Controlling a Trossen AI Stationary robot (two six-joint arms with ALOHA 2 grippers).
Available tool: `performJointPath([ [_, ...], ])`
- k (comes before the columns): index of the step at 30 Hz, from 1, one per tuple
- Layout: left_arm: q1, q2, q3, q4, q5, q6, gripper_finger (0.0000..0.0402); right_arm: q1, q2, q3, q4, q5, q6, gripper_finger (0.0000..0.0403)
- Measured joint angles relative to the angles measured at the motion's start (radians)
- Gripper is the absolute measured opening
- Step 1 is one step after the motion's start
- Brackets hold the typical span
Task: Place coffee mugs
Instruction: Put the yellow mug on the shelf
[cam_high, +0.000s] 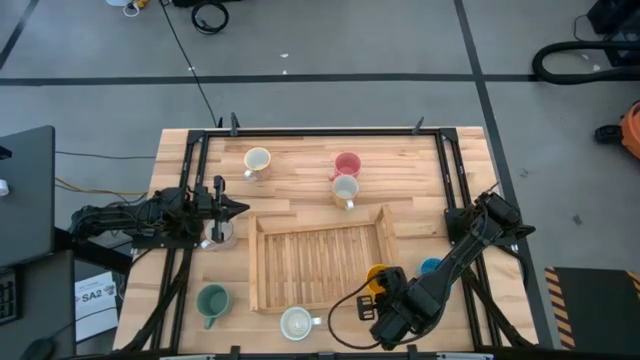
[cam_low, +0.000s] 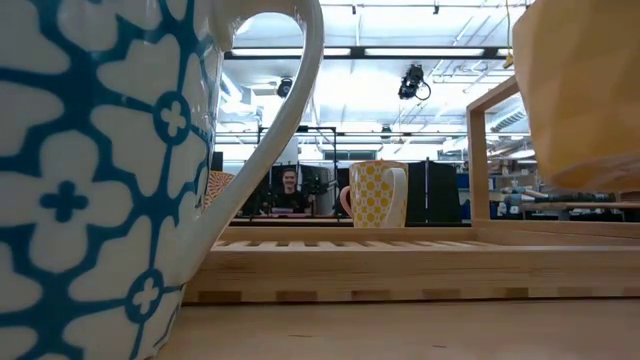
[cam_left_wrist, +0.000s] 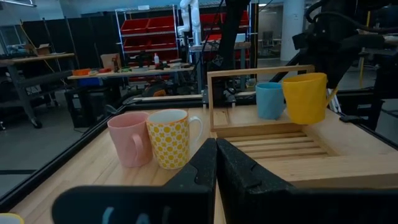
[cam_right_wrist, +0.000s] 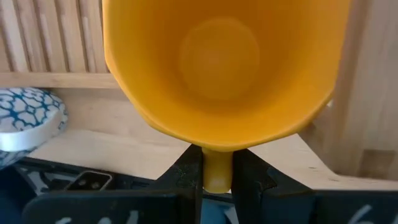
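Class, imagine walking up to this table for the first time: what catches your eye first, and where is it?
The orange mug stands out, held by its handle in the right gripper above the near right corner of the wooden tray. Next, a blue-and-white patterned mug fills the low view's left side. The left gripper, shut, waits at the tray's far left corner.

tray (cam_high: 262, 262) slats bare, passable | orange mug (cam_high: 377, 275) over near-right corner | blue mug (cam_high: 430, 266) just outside

Glossy glazed ceramic orange mug (cam_right_wrist: 221, 68); slatted pale wood tray (cam_high: 320, 262); smooth jointed-plank wooden worktop (cam_high: 300, 185); matt black fingers (cam_left_wrist: 249, 180).
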Motion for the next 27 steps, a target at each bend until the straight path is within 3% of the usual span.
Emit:
performJointPath([
  [10,0.000,0.000,0.000,0.000,0.000,0.000,0.0013,0.010,0.064,0.001,0.007,0.020,0.017,0.0063],
  [27,0.000,0.000,0.000,0.000,0.000,0.000,0.0013,-0.004,0.061,0.001,-0.066,0.115,0.010,0.0063],
])
